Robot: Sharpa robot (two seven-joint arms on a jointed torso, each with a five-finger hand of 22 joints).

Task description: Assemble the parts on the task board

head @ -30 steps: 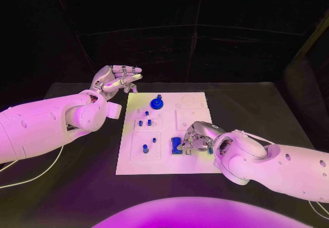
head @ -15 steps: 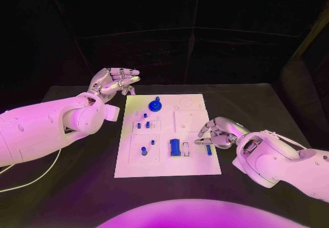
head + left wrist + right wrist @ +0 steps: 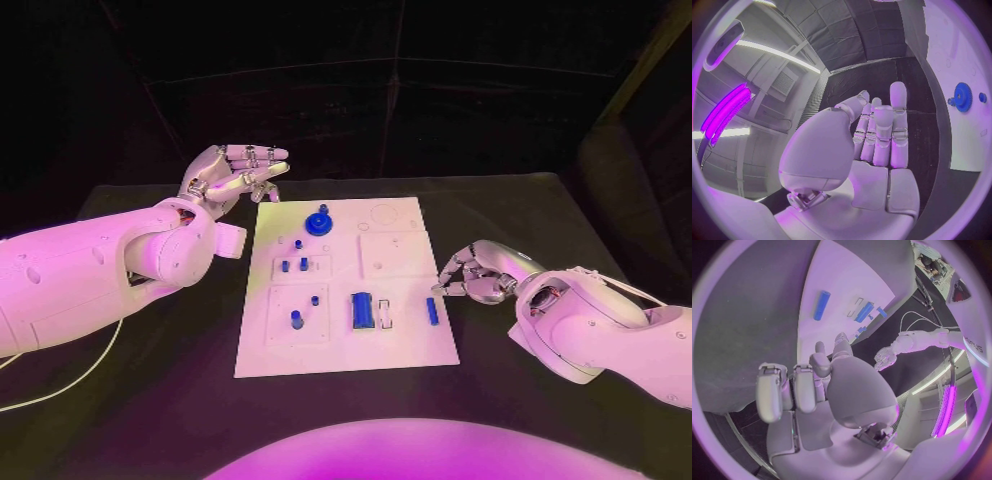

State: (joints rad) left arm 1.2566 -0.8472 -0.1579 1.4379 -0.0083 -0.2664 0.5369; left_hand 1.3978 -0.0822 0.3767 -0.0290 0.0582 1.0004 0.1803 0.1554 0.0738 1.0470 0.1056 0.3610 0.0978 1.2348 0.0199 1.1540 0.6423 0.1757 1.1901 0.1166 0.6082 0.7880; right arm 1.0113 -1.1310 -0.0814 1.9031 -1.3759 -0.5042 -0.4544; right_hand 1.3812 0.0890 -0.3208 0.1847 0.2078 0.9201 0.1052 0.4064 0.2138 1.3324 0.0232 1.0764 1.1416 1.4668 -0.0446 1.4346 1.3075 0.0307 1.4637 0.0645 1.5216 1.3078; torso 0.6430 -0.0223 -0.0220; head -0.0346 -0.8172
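The white task board point(image 3: 346, 355) lies in the middle of the black table. On it are a blue gear point(image 3: 319, 222), several small blue pegs point(image 3: 294, 265), a blue block point(image 3: 362, 310) and a blue bar point(image 3: 431, 311). My right hand point(image 3: 476, 272) hovers just off the board's right edge, fingers curled in and holding nothing. My left hand point(image 3: 231, 172) is raised beyond the board's far left corner, palm sideways, fingers straight, empty. In the left wrist view my left hand point(image 3: 879, 135) is apart from the gear point(image 3: 962, 96). The right wrist view shows my right hand point(image 3: 817, 385), the bar point(image 3: 822, 305) and the block point(image 3: 864, 311).
An empty narrow slot point(image 3: 385, 313) sits between the block and the bar. Bare black table point(image 3: 534, 215) surrounds the board. A white cable point(image 3: 65, 385) runs along the table's left side.
My right hand has drawn back from the blue block, off the board to the right, leaving the block and bar lying there. My left hand has barely moved.
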